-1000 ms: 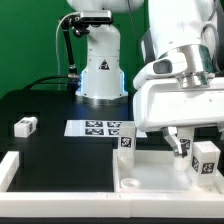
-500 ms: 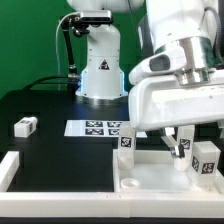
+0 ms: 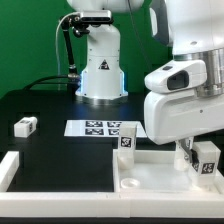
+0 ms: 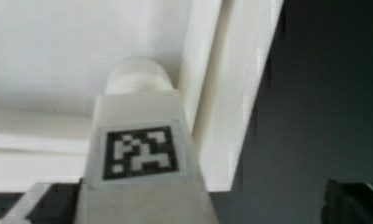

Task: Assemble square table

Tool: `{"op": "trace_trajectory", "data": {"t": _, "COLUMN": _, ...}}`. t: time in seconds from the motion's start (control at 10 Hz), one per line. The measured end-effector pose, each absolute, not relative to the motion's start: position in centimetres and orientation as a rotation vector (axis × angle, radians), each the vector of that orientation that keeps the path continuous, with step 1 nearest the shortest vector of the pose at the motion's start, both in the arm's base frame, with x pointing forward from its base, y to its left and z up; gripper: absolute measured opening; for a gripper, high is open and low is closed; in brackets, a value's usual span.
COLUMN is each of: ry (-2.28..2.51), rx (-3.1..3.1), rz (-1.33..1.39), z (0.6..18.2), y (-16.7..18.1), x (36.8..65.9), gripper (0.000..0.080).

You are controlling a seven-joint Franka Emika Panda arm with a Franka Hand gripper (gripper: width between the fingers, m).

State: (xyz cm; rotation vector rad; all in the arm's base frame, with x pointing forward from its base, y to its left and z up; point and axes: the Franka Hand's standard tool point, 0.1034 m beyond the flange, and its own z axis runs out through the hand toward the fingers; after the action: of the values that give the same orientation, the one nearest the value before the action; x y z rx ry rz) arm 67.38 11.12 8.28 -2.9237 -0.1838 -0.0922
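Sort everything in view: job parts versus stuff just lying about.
Job:
square panel
upright leg at its corner
second upright leg on the exterior view's right
loose leg lying on the black table

Lying about:
marker board
border bar

A black matte tabletop (image 3: 60, 150) is carrying everything. A short white tagged leg (image 3: 25, 126) is lying alone toward the exterior view's left. The marker board (image 3: 100, 128) is lying flat mid-table. A large white plastic square panel (image 3: 150, 182) is resting at the exterior view's lower right, and a long white border bar (image 3: 8, 168) is sitting at the lower left.
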Motion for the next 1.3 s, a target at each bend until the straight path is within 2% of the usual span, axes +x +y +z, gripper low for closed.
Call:
{"op": "trace_trajectory", "data": {"t": 0.3, "ry": -0.068, "rx": -2.998, "rz": 0.000, "z": 9.0, "y": 9.3, "x": 66.8, "gripper": 0.0649}}
{"op": "trace_trajectory", "data": {"t": 0.9, "ry": -0.067, "rx": -2.996, "rz": 0.021, "z": 8.4, "y": 9.3, "x": 66.6, "gripper": 0.0649}}
{"op": "trace_trajectory", "data": {"t": 1.1, "ry": -0.047, "rx": -2.992, "rz": 0.049, "z": 8.1, "y": 9.2, "x": 68.2, "gripper": 0.0649}}
{"op": "trace_trajectory", "data": {"t": 1.3, "ry": -0.047, "rx": -2.992, "rz": 0.042, "z": 8.0, "y": 9.3, "x": 68.3, "gripper": 0.0649}}
